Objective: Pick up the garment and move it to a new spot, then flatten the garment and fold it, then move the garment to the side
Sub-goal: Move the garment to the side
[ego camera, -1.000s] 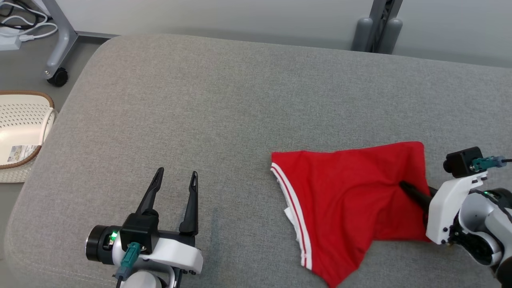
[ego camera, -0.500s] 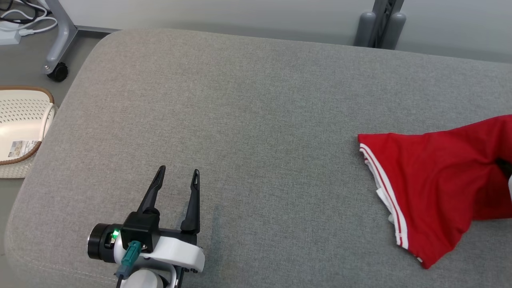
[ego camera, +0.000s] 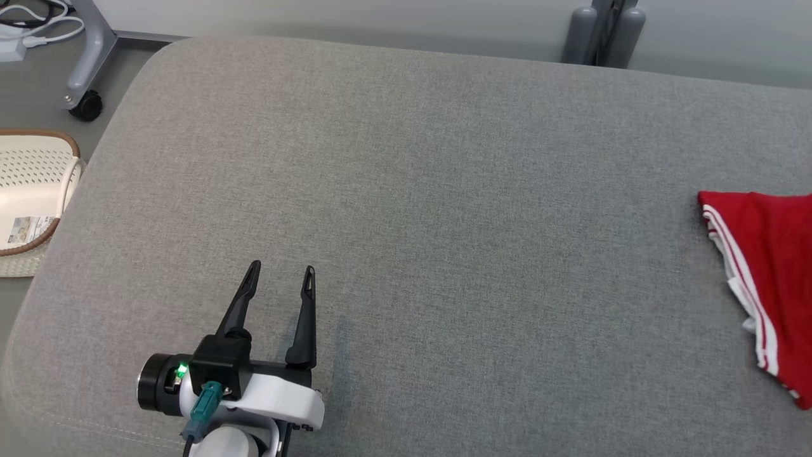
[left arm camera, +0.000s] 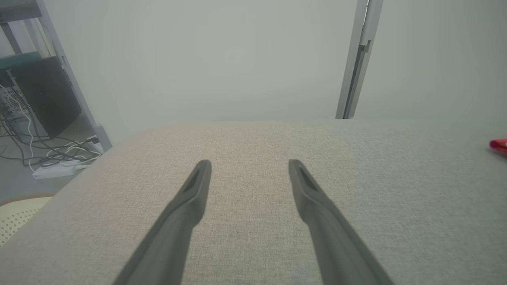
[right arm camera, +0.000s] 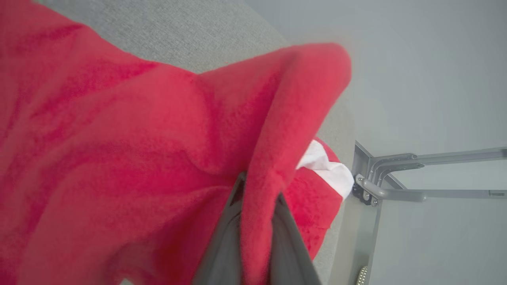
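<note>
The red garment, with its white-striped hem, now lies at the far right edge of the head view, only its left portion in frame. A second ago it sat right of the middle of the grey padded surface, so it has been dragged well to the robot's right. The camera has shifted only a little, far too little to account for that. From where I stand this looks like the last step, moving the garment to the side. Whether the fold is neat I cannot tell from here.

The right end effector is doing the work. In its wrist view the two dark fingers are pinched nearly closed on a ridge of red cloth, which bunches and drapes over them. A bit of white trim pokes out beyond, close to the surface's edge and the metal frame past it.

The left end effector has not budged. It hovers over the near left of the surface, fingers spread wide, holding nothing and well apart from the garment.
</note>
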`<state>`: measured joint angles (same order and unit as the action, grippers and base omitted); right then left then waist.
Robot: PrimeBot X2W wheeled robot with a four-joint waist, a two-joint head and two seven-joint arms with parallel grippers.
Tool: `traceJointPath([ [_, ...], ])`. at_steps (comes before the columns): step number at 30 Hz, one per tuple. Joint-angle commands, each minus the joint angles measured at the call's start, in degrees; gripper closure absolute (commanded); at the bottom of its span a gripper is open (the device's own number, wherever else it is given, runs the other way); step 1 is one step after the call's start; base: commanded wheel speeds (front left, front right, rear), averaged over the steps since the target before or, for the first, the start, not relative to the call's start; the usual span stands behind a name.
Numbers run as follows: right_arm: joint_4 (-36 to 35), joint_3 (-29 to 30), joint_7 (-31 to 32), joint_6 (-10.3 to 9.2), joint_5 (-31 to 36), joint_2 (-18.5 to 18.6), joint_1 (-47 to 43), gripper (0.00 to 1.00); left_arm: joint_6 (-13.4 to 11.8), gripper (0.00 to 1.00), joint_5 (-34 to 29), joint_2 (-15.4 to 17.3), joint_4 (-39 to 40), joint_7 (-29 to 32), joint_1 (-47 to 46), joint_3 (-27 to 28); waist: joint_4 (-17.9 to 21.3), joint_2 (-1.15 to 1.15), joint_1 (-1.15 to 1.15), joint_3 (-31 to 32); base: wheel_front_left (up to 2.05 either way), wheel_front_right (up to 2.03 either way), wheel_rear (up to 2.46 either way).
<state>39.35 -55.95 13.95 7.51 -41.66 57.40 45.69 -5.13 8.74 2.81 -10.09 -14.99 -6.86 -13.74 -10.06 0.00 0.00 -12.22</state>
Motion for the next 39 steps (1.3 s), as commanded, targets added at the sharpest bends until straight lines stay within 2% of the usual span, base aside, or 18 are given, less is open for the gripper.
traceJointPath([
  [1, 0.6, 0.1, 0.2, -0.02, 1.2, 0.9, 1.1, 1.0, -0.3, 0.0, 0.3, 0.2, 0.2, -0.3, -0.5, 0.2, 0.2, 0.0, 0.0, -0.3, 0.0, 0.0, 0.0],
  [9, 7.0, 2.8, -0.4, -0.02, 6.5, 1.8, 4.4, 1.0, 0.0, 0.0, 0.6, 0.2, 0.4, -0.3, -2.2, 0.1, 0.4, 0.0, 0.0, -3.2, 0.0, 0.0, 0.0],
  [16, 13.2, 6.8, -0.5, -0.03, 14.7, 1.2, 8.1, 1.0, 0.3, 0.0, 0.5, 0.2, 0.4, -0.3, -3.2, 0.5, 0.6, 0.0, 0.0, -5.1, 0.0, 0.0, 0.0],
  [24, 19.6, 13.9, -1.4, -0.02, 23.4, -2.4, 10.1, 1.0, 0.5, 0.0, 0.4, 0.2, 0.6, -0.3, -4.5, 0.4, 1.1, 0.0, 0.0, -7.3, 0.0, 0.0, 0.0],
  [34, 22.2, 19.8, -0.4, -0.02, 30.2, -6.0, 8.9, 1.0, 1.0, 0.0, -0.2, 0.2, 0.4, -0.3, -5.3, 1.0, 1.5, 0.0, 0.0, -9.6, 0.0, 0.0, 0.0],
  [35, 22.3, 20.4, -0.5, -0.02, 30.7, -6.2, 8.8, 0.62, 1.0, 0.0, -0.2, 0.2, 0.3, -0.3, -5.3, 1.1, 1.5, 0.0, 0.0, -9.7, 0.0, 0.0, 0.0],
  [36, 22.3, 21.3, -0.6, -0.02, 31.0, -6.5, 8.7, 0.0, 1.1, 0.0, -0.2, 0.2, 0.3, -0.3, -5.3, 1.1, 1.5, 0.0, 0.0, -9.7, 0.0, 0.0, 0.0],
  [39, 22.0, 23.2, -0.8, -0.02, 32.6, -7.3, 8.1, 0.0, 1.1, 0.0, -0.3, 0.2, 0.2, -0.3, -5.3, 1.2, 1.7, 0.0, 0.0, -9.7, 0.0, 0.0, 0.0],
])
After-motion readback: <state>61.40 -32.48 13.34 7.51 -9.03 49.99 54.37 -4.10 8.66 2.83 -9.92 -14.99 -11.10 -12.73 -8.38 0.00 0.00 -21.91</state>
